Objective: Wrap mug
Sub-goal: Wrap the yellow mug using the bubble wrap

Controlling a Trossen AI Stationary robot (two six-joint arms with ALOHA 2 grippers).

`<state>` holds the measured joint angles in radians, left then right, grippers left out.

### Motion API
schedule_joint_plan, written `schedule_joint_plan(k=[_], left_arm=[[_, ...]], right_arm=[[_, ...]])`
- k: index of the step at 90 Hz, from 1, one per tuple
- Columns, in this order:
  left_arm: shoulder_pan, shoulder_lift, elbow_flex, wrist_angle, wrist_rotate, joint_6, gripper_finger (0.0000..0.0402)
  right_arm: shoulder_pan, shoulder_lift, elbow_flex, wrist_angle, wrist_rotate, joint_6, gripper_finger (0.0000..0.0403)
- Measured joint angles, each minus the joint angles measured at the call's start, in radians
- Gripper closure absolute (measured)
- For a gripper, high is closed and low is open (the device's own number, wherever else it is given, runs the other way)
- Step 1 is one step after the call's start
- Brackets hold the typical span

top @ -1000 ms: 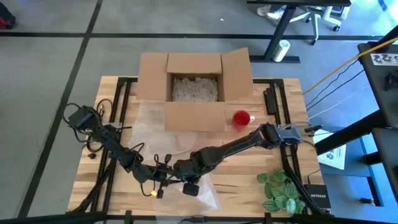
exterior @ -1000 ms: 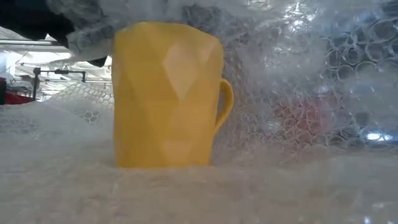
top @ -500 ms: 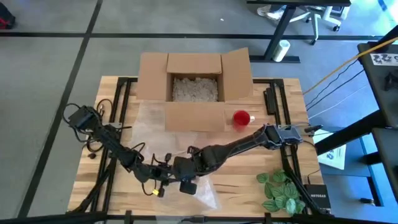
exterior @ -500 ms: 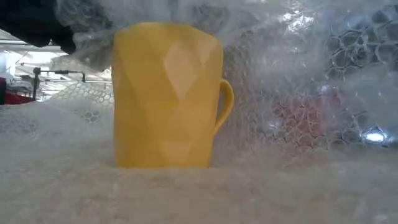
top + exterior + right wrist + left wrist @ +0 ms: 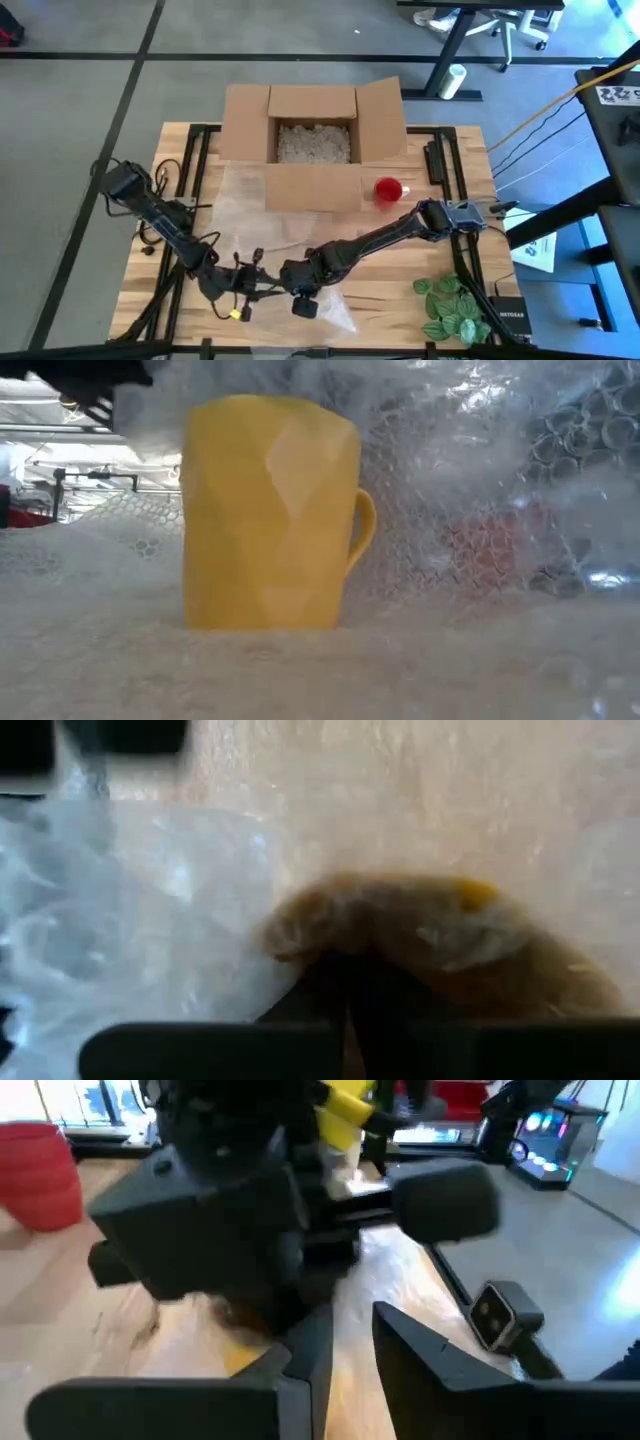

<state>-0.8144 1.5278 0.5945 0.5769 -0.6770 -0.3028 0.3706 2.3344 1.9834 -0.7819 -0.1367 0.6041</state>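
- The yellow faceted mug point(image 5: 270, 512) stands upright on a sheet of bubble wrap point(image 5: 480, 510) near the front edge of the wooden bench point(image 5: 400, 300); its handle points to the right in the low view, and the wrap rises behind and over it.
- In the right wrist view the mug point(image 5: 450, 935) shows as a yellow-brown shape under the clear wrap point(image 5: 130, 910).
- The right pincer point(image 5: 300, 290) sits low at the front middle of the bench, on the bubble wrap point(image 5: 260, 215) over the mug. Its dark fingers meet narrowly on a fold of the wrap in the right wrist view; the pinch looks closed on the film.
- The left pincer point(image 5: 243, 283) lies just beside the right one, on its left in the high view. In the left wrist view its two fingers point(image 5: 420, 1370) stand a little apart with nothing seen between them.
- An open cardboard box point(image 5: 315, 140) with pale packing fill stands at the back of the bench, touching the far edge of the wrap.
- A small red cup point(image 5: 388, 189) stands just right of the box front.
- A green leafy plant point(image 5: 450, 305) lies at the front right corner.
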Motion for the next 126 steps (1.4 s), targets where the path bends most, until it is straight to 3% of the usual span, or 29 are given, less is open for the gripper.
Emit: schedule_joint_plan(k=[11,36,54,76,110,126], left_arm=[[-0.028,0.008,0.000,-0.038,0.000,-0.082,0.0345],[0.003,0.019,0.000,0.043,0.007,-0.022,0.0345],[0.062,0.019,0.000,0.046,0.127,-0.021,0.0345],[0.084,0.040,0.000,0.056,0.150,-0.019,0.0345],[0.125,0.154,0.002,0.191,0.152,-0.025,0.0345],[0.134,0.154,0.002,0.184,0.154,-0.012,0.0345]], right_arm=[[0.000,0.000,-0.013,0.030,-0.007,-0.003,0.0403],[-0.011,0.004,-0.016,0.087,-0.007,-0.004,0.0403],[-0.011,0.005,-0.016,0.129,-0.005,-0.004,0.0403],[-0.013,0.003,-0.014,0.131,0.013,0.003,0.0403],[-0.010,-0.002,0.148,-0.128,0.058,0.005,0.0403],[0.013,-0.002,0.301,-0.376,0.110,0.018,0.0403]])
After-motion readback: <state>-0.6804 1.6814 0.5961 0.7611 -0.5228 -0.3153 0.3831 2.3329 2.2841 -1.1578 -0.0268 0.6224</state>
